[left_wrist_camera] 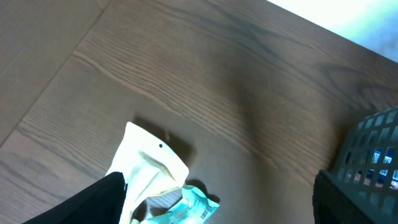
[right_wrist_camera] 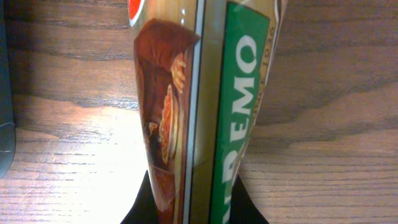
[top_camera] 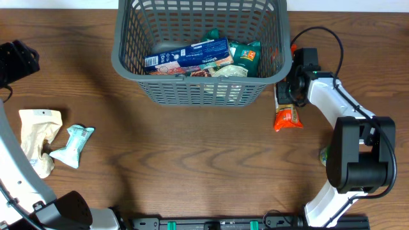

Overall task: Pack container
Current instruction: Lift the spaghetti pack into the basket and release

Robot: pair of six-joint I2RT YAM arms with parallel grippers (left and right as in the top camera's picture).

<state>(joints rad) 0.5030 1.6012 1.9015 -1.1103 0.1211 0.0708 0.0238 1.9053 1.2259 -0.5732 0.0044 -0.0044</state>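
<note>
You're at a robot lab bench: wood-grain tabletop (top_camera: 192,166), black mounting rail (top_camera: 211,224) along its edge, black cable (top_camera: 323,30) looping off the right arm (top_camera: 332,97).

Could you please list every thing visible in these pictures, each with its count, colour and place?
container: 1, dark grey, top middle of the table.
blue box: 1, blue, inside the container.
green packet: 1, green and orange, inside the container, right side.
pale packet: 1, cream, inside the container, near its front wall.
cream pouch: 1, cream, on the table, far left.
teal packet: 1, teal and white, touching the cream pouch.
snack packet: 1, orange and brown, right of the container.
table: 1, brown wood, under everything.
left end effector: 1, black, open, far left.
right end effector: 1, black, shut on the snack packet.
</note>
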